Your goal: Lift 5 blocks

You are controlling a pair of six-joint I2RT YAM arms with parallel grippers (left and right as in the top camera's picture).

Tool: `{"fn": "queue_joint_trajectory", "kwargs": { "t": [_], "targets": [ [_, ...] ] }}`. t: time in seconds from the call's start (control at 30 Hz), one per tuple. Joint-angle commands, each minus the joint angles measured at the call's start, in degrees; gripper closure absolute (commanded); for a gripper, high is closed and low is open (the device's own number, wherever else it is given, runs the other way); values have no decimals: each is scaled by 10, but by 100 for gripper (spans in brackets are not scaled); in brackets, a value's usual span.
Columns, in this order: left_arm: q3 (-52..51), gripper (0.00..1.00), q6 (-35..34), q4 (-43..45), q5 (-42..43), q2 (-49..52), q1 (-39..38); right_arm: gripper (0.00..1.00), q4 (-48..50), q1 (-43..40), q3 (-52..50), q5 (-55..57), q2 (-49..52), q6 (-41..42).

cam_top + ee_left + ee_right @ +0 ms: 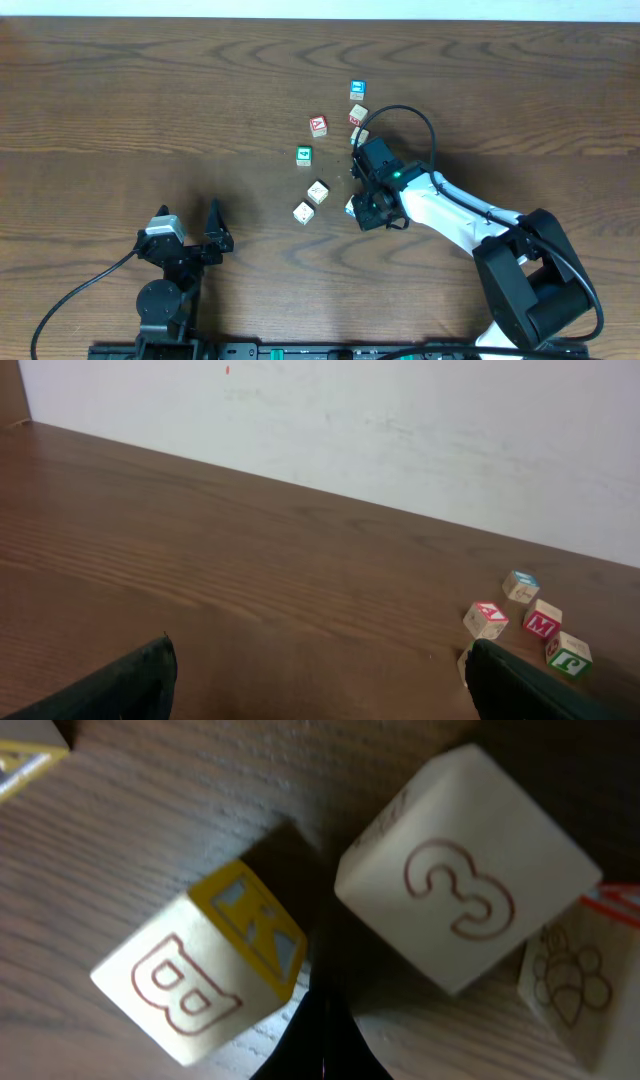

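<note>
Wooden table (150,100): blocks (318,191) askew (all cubes).

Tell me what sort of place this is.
Probably a robotics lab or test bench, not a home: a bare wooden table against a plain white wall, two robot arms mounted at its edge, and small lettered toy blocks scattered as practice objects.

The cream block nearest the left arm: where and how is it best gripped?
Probably from straight above, closing on two opposite side faces of that block. It sits flat, apart from the neighbouring block, turned slightly askew to the table edge, so rotate the wrist to match.
</note>
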Motion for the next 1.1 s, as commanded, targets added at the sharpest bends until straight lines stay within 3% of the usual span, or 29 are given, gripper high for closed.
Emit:
{"fn": "queue_joint_trajectory", "kwargs": {
  "t": [0.0, 0.47, 0.9, 1.07],
  "targets": [
    [-9, 8, 6, -26, -5, -3, 3, 99, 11, 4, -7, -4, 28, 1],
    [-9, 7, 6, -26, -5, -3, 3, 97, 63, 3, -6, 13, 27, -4],
    [-9, 8, 6, -26, -5, -3, 3, 99, -70, 10, -6, 2, 27, 22],
    [-9, 8, 6, -26, -5, -3, 3, 99, -80, 33, -6, -14, 27, 21]
  ]
}}
